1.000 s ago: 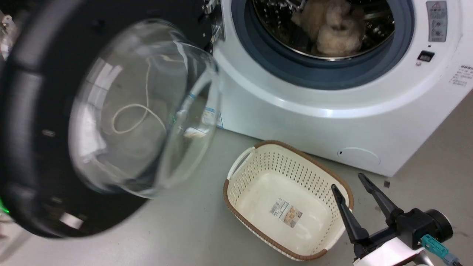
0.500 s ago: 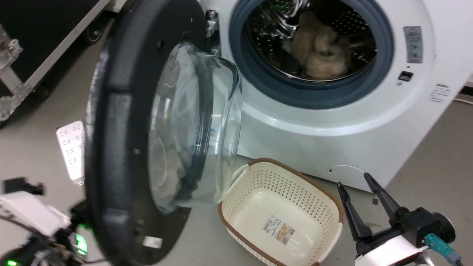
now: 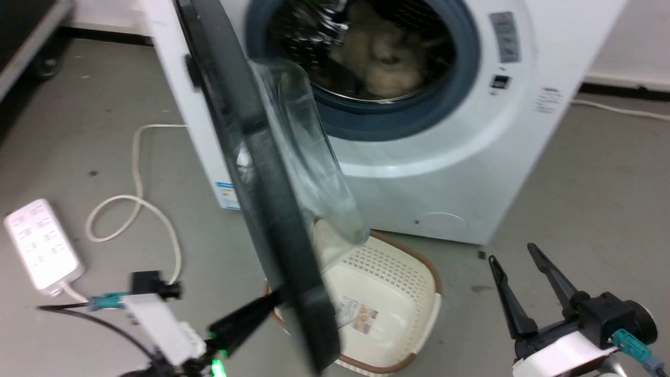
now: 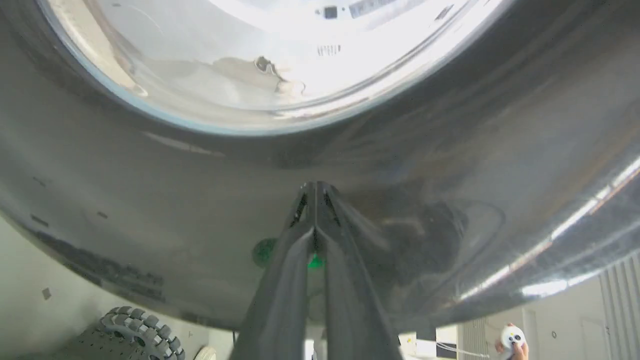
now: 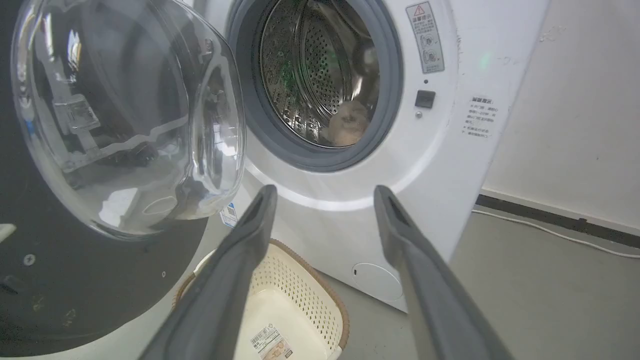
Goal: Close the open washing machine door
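Black and shiny, the washing machine door [image 3: 272,209] stands half open, hinged left of the drum hole [image 3: 398,118]. The left gripper [image 4: 316,189], fingers pinched together and holding nothing, touches the door's outer side, so it is nearest. The drum hole lies beyond. The right gripper [image 3: 512,254] gapes wide, low and right of the drum hole. A laundry basket [image 3: 426,272] below the drum hole may block the door.

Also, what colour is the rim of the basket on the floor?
Brown, around a cream basket; best seen in the right wrist view.
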You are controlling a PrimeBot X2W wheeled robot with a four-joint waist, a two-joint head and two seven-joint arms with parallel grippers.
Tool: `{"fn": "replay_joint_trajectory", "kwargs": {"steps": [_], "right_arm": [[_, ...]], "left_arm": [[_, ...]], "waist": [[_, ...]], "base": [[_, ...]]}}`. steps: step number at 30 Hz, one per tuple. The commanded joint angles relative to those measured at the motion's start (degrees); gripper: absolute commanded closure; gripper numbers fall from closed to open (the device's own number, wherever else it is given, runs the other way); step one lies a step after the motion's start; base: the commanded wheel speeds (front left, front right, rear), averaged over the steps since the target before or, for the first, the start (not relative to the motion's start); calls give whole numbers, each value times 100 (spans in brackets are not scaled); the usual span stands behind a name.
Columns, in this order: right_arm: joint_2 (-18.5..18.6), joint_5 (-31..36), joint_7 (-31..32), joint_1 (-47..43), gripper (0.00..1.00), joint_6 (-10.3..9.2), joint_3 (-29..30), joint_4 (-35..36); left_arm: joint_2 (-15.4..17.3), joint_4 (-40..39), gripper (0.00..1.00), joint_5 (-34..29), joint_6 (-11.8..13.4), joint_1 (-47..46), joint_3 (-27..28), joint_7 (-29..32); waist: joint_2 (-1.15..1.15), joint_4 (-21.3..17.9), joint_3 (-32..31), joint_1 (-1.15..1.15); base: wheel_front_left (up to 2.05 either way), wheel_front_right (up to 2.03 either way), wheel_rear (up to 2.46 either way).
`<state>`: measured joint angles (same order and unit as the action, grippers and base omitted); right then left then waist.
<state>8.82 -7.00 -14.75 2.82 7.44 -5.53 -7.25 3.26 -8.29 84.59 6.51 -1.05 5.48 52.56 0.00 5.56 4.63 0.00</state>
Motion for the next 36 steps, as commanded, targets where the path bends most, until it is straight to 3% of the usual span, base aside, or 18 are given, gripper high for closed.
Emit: {"fn": "replay_joint_trajectory", "kwargs": {"steps": [1, 11, 21, 28, 36], "right_arm": [[49, 28, -25, 37, 0, 5, 22, 8], [143, -102, -25, 282, 0, 5, 74, 56], [62, -226, -25, 475, 0, 5, 50, -14], [-6, -247, -25, 535, 0, 5, -14, -73], [-47, -218, -25, 525, 0, 5, 4, -99]], "left_arm": [[-36, -27, 100, 89, -55, 45, -165, -71], [-37, 555, 100, 675, -508, -717, -1471, -1738], [-38, 2138, 100, 938, -1054, -2292, -1935, -4063], [-38, 3137, 100, 1319, -1281, -3371, -2235, -5070], [-38, 3783, 100, 1474, -1391, -3689, -2449, -5347]], "waist": [[0, -246, 130, 0], [0, -1302, 675, 0], [0, -2267, 1099, 0], [0, -2515, 1174, 0], [0, -2374, 999, 0]], "base": [[0, 0, 0], [0, 0, 0], [0, 0, 0], [0, 0, 0], [0, 0, 0]]}}
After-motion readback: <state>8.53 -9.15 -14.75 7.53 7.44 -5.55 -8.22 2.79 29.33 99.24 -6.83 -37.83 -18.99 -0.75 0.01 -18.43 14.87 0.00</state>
